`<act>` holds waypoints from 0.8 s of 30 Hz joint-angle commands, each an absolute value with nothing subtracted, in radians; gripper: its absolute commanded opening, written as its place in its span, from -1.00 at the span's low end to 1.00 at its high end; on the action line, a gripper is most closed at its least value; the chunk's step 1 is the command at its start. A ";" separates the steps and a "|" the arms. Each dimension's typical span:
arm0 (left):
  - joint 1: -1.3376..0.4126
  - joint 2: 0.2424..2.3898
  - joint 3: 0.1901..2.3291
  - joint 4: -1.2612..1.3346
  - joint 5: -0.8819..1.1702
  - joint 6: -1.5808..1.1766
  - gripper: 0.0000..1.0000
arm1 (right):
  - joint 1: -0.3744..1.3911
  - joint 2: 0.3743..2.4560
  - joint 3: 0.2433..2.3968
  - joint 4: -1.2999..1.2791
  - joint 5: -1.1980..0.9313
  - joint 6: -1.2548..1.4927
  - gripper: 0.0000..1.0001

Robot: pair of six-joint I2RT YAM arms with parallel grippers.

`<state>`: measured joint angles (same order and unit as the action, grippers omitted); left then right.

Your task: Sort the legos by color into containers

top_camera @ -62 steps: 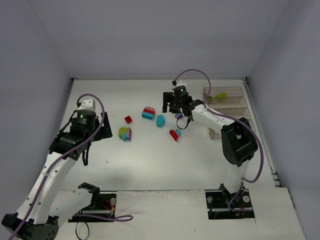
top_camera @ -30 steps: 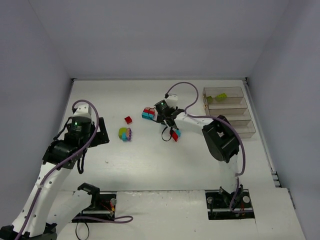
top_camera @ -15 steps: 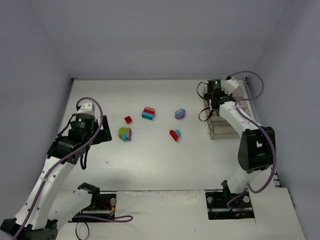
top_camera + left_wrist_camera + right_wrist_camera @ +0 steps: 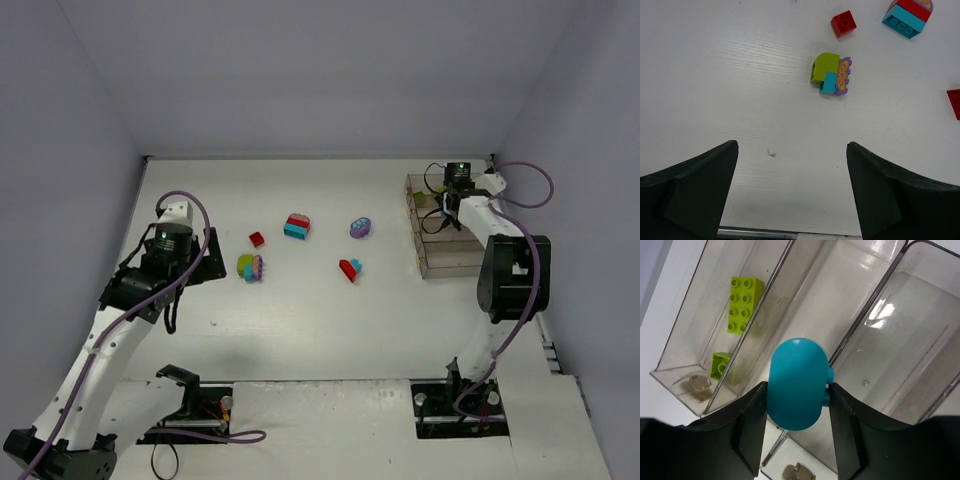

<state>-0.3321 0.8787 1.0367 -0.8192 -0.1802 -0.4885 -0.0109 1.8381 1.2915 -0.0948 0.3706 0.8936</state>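
My right gripper (image 4: 797,395) is shut on a rounded teal lego (image 4: 796,367), held above the row of clear containers (image 4: 867,347) near the wall between two bins. The bin at the far end holds two lime green legos (image 4: 742,304). In the top view this gripper (image 4: 447,205) hangs over the containers (image 4: 455,272) at the right. My left gripper (image 4: 792,145) is open and empty above the table, short of a green, teal and purple clump (image 4: 830,74). A red brick (image 4: 843,23) and a red-teal clump (image 4: 907,15) lie beyond it.
A purple brick (image 4: 361,228) and a red-and-teal pair (image 4: 349,268) lie mid-table, left of the containers. White walls close in the table on three sides. The arm bases (image 4: 462,408) sit at the near edge.
The right gripper has picked the teal lego up from the middle of the table and carried it right, over the containers. The left arm has only shifted slightly.
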 commanded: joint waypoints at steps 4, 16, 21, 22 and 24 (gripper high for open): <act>-0.334 0.897 1.081 -0.779 -0.196 -0.508 0.67 | -0.049 1.868 1.370 -0.064 0.350 0.957 -0.86; -0.334 0.936 1.083 -0.765 -0.195 -0.514 0.67 | -0.051 1.902 1.427 -0.060 0.322 0.954 -0.57; -0.336 0.939 1.085 -0.764 -0.199 -0.508 0.67 | -0.051 1.913 1.436 -0.057 0.319 0.940 -0.21; -0.334 0.940 1.085 -0.764 -0.201 -0.508 0.67 | -0.051 1.913 1.440 -0.058 0.319 0.936 -0.13; -0.336 0.943 1.086 -0.764 -0.199 -0.508 0.67 | -0.051 1.908 1.442 -0.057 0.313 0.920 -0.09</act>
<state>-0.3321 0.9363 1.0367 -0.8047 -0.1814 -0.5022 -0.0517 1.9270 1.3891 -0.0872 0.3008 0.9318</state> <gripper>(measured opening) 0.831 0.459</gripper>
